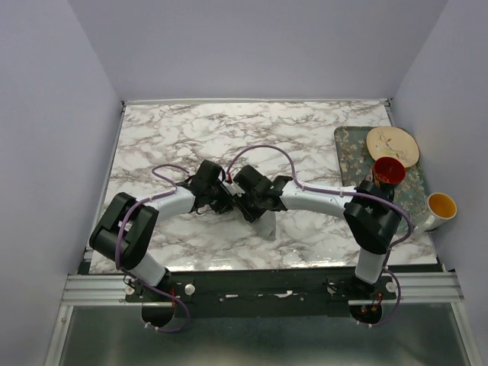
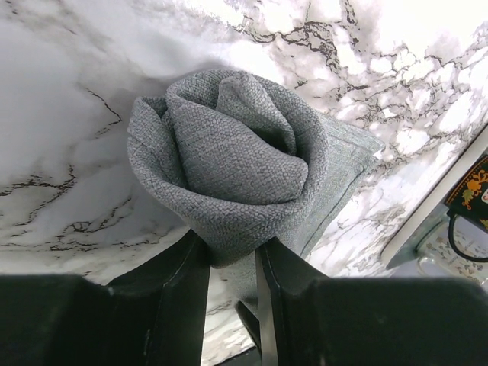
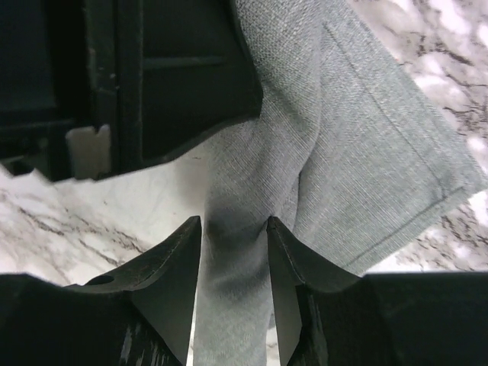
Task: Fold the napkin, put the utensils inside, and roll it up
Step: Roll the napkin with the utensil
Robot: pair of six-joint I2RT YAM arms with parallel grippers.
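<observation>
Our left gripper point(image 2: 231, 263) has its jaws drawn in partway and pinched on the lower edge of the napkin point(image 2: 229, 152), which bunches above them in a loose rosette, not a neat roll. Our right gripper point(image 3: 232, 255), jaws likewise part closed, has a band of the same cloth filling its gap, not yet gripped. The napkin hangs between the two over the middle of the bench point(image 1: 191, 130), one hemmed corner dangling free. No utensils show. To do this well, we judge we should lay the cloth flat, draw the hemmed edge taut and fold squarely before rolling.
</observation>
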